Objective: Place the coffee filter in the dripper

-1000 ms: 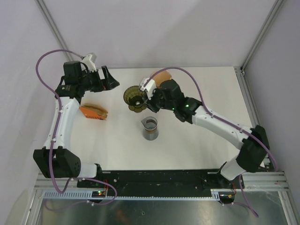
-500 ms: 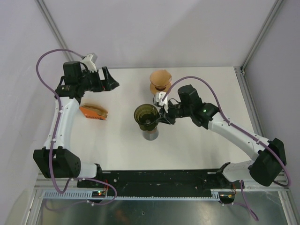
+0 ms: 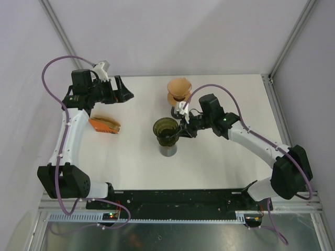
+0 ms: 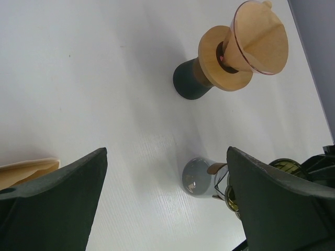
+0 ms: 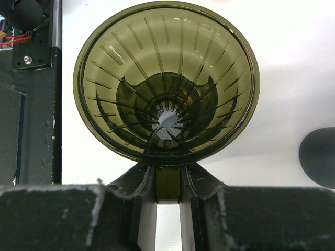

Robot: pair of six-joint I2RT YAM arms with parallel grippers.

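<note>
Two hands show. The right hand (image 5: 167, 184) is clamped tight on the small handle of the olive-green dripper (image 5: 166, 78), holding it upright directly over the grey server (image 3: 168, 150); whether the two touch cannot be told. The left hand (image 3: 124, 90) is spread wide and grips nothing, hanging above the worktop (image 3: 230, 104) at the far left. The coffee filters (image 3: 109, 123) lie in an orange holder (image 3: 97, 125) on the worktop, well apart from the dripper.

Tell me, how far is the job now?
Done: the right gripper grips the green dripper by its handle, over the grey cup. In hand: only that dripper, which is empty. Remaining: the open left gripper holds nothing; the filters lie in the orange holder, unpicked.
</note>
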